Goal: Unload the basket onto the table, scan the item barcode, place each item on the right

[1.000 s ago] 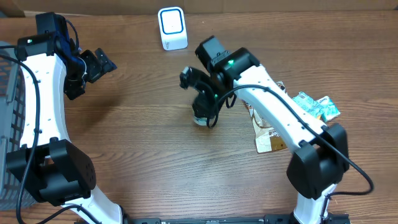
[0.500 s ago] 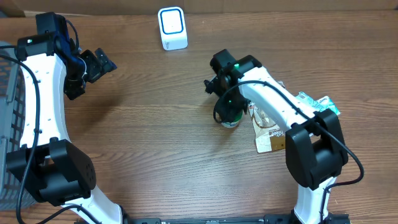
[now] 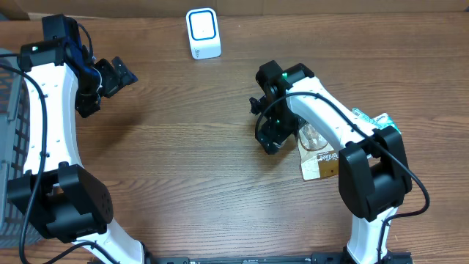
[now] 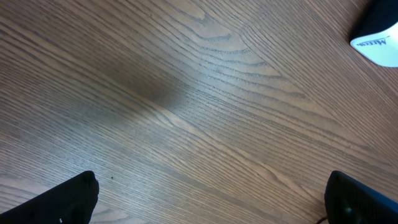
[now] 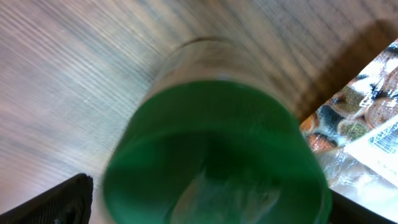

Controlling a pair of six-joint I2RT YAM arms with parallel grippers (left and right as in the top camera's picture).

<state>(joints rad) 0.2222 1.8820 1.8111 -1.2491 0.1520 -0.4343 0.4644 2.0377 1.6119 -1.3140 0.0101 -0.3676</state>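
With left gripper (image 3: 115,75) and right gripper (image 3: 270,138) released, the green-lidded jar (image 5: 211,155) can be clipped by a finger and toppled toward the snack packet (image 3: 320,158) at 3 o'clock

The left arm (image 3: 45,110) and right arm (image 3: 322,121) have white links and bulky black joints. Black cables run along each, and each carries a small green light.

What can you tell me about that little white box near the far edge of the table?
The white box is small with rounded corners and looks like smooth plastic. Its face has a pale panel framed by a blue border, with a plain white base below. It sits on the wooden table near the far edge, roughly between the two arms, with nothing touching it. The left wrist view catches just one corner, bearing lettering too blurred to read.
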